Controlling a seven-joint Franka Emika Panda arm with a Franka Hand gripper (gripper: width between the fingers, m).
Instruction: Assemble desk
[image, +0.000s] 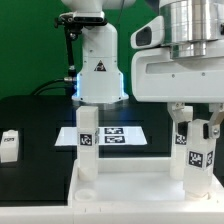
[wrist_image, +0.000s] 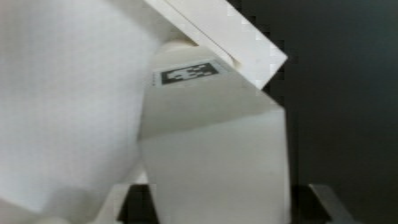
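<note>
Exterior view: low, close, level with the tabletop, facing the arm's base. Wrist view: very close on a tagged leg, shared by both.

Stood upright on the desk top: one leg toward the exterior view's left, another filling the gripper. Left open room between them.

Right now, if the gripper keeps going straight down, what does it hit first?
Probably the leg in its jaws. The gripper points down with its jaws around an upright leg standing on the desk top, so the leg blocks any descent at once. Depth is unclear; the other leg stands apart.
</note>
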